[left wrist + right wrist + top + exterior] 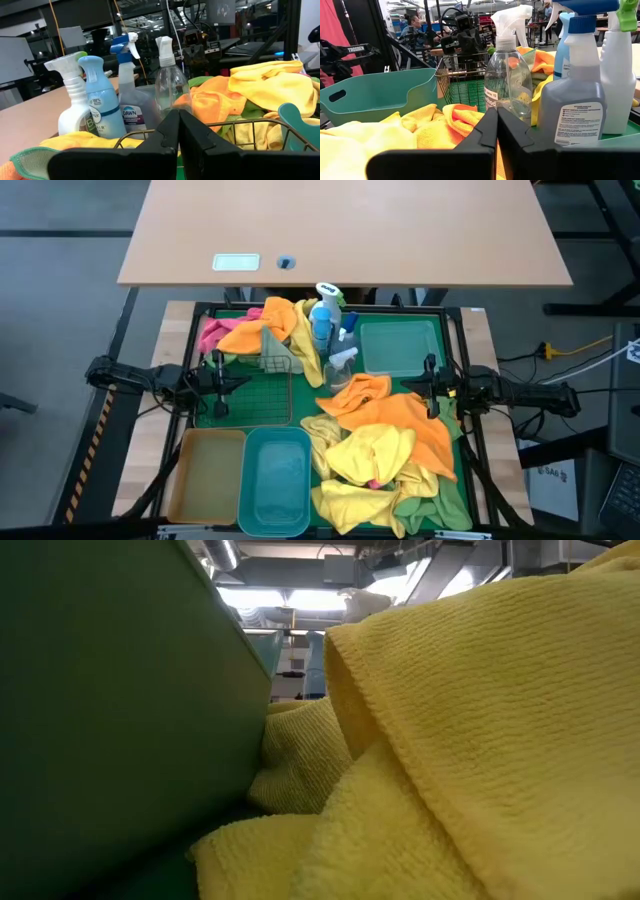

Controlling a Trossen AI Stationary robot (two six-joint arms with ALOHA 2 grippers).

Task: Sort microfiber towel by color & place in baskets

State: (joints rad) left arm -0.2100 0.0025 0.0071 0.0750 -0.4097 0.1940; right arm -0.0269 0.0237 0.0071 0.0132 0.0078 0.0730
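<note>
The towels lie in two heaps inside the green tray [455, 480]. A yellow, orange and green pile [385, 450] sits at the near right, and its yellow cloth [480, 740] fills the low view. An orange, yellow and pink heap [255, 328] drapes over the wire-mesh basket's [255, 390] far edge. The amber-tan bin [205, 475] and teal bin [275, 480] stand at the near left, the clear bin [400, 345] at the far right. My left gripper [228, 383] [177, 117] is shut by the mesh basket's left side. My right gripper [420, 387] [496, 115] is shut at the pile's right side. Neither holds anything.
Several spray bottles [330, 330] stand upright in the tray's middle, between the mesh basket and the clear bin, and show close in both wrist views [100, 95] [580, 85]. A tan tabletop [340, 230] lies beyond the tray. A person [412, 22] shows far behind.
</note>
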